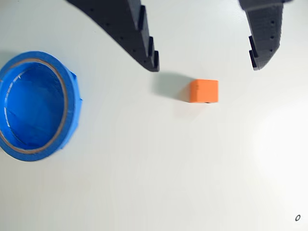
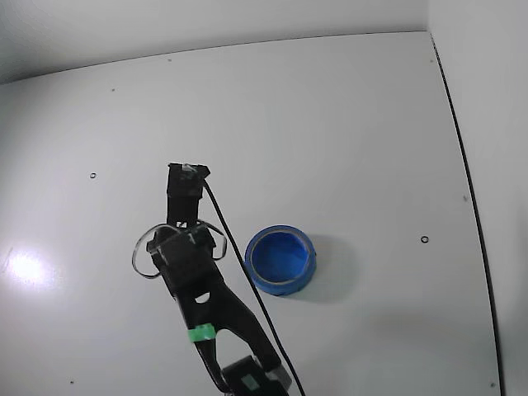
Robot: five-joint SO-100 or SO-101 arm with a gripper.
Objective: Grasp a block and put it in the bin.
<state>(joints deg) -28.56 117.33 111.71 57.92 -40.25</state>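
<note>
A small orange cube, the block (image 1: 204, 91), lies on the white table in the wrist view. My gripper (image 1: 204, 67) is open and empty. Its two black jaws stand wide apart, with the block just past the tips and between their lines, about midway. The round blue bin (image 1: 73, 94) stands at the left of the wrist view and looks empty. In the fixed view the bin (image 2: 281, 286) stands to the right of the arm, and my gripper (image 2: 186, 175) points away from the arm's base. The block is hidden there.
The table is plain white with a few small dark marks (image 2: 424, 240). A dark seam (image 2: 466, 181) runs down the right side in the fixed view. A black cable (image 2: 239, 264) runs along the arm, close to the bin's left side.
</note>
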